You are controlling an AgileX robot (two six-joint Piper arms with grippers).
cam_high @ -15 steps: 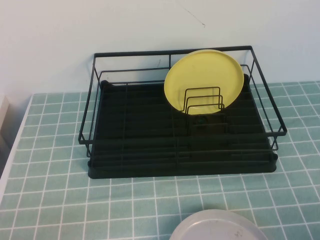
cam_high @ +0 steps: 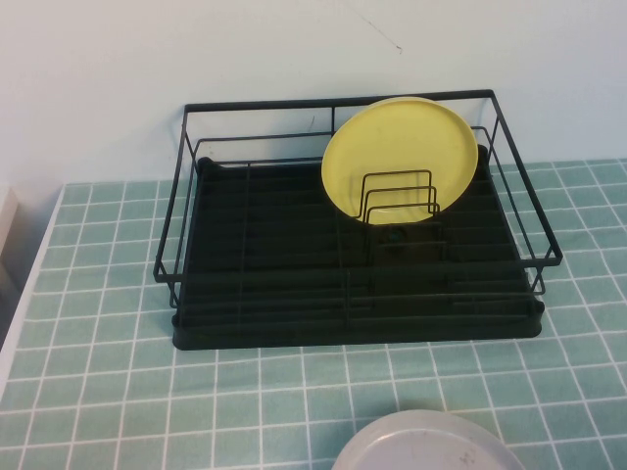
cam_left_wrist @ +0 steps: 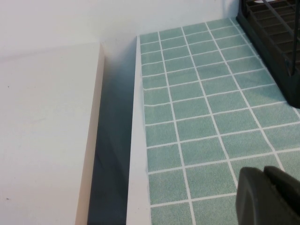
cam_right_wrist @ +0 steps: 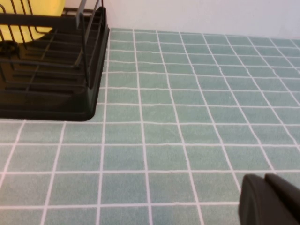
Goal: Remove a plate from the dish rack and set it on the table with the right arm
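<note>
The pale-yellow plate (cam_high: 400, 157) stands on edge in the wire dividers at the back right of the black dish rack (cam_high: 274, 284); a part of it shows in the right wrist view (cam_right_wrist: 28, 21) inside the rack (cam_right_wrist: 70, 93). The rack stands on the pale-green tiled table (cam_high: 118, 392). My right gripper (cam_right_wrist: 266, 185) is shut and empty, low over bare tiles to the right of the rack. My left gripper (cam_left_wrist: 265, 178) is shut and empty over tiles near the table's left edge; a rack corner (cam_left_wrist: 276, 42) shows there. Neither gripper shows in the high view.
A grey-white round plate (cam_high: 426, 446) lies at the table's front edge, partly cut off. A white wall rises behind the rack. The table's left edge (cam_left_wrist: 136, 140) borders a gap and a white surface (cam_left_wrist: 42, 131).
</note>
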